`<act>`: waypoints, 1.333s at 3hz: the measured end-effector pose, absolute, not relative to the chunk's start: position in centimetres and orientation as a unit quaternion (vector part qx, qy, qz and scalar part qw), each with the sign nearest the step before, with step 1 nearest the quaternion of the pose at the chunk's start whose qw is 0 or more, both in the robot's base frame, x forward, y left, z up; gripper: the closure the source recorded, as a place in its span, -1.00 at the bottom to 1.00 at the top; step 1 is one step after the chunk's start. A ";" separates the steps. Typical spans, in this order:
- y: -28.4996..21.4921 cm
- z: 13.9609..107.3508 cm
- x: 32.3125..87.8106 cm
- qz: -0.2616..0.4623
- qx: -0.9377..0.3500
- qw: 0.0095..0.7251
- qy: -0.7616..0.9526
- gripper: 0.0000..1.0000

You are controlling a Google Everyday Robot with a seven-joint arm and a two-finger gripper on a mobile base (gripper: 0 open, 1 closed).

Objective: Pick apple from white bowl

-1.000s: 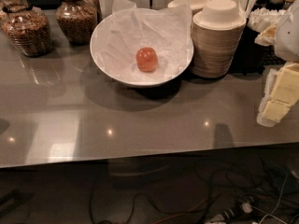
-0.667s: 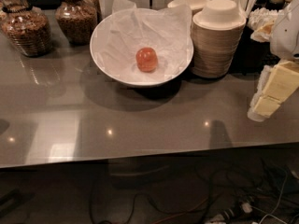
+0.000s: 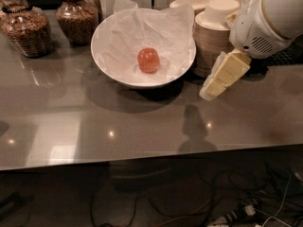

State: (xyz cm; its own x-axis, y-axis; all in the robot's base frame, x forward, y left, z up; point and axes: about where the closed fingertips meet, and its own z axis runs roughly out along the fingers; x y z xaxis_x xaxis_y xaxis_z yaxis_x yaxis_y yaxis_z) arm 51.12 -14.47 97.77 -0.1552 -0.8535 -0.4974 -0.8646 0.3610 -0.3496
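Observation:
The apple (image 3: 148, 60), small, round and glossy orange-red, lies in the middle of the white bowl (image 3: 106, 56), which is wide, shallow and lined with crumpled white paper. The bowl stands at the back of the grey table. My gripper (image 3: 210, 90), cream-coloured on a white arm, hangs above the table just right of the bowl's rim, tilted down to the left. It is apart from the apple and holds nothing that I can see.
A stack of beige disposable bowls (image 3: 215, 32) stands right behind the gripper, touching the white bowl's right side. Two glass jars of brown snacks (image 3: 27, 30) (image 3: 75, 14) stand at the back left. The table's front edge (image 3: 142, 161) runs below, with cables on the floor.
My gripper and arm have moved left and forward, from the right edge of the view to just beside the white bowl. The apple and the bowl have not moved.

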 end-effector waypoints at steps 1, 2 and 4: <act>-10.4 98.1 54.7 0.026 -0.558 0.358 0.748 -1.00; -6.8 98.4 57.6 0.046 -0.561 0.379 0.735 -1.00; -3.3 98.9 60.3 0.076 -0.569 0.398 0.716 -1.00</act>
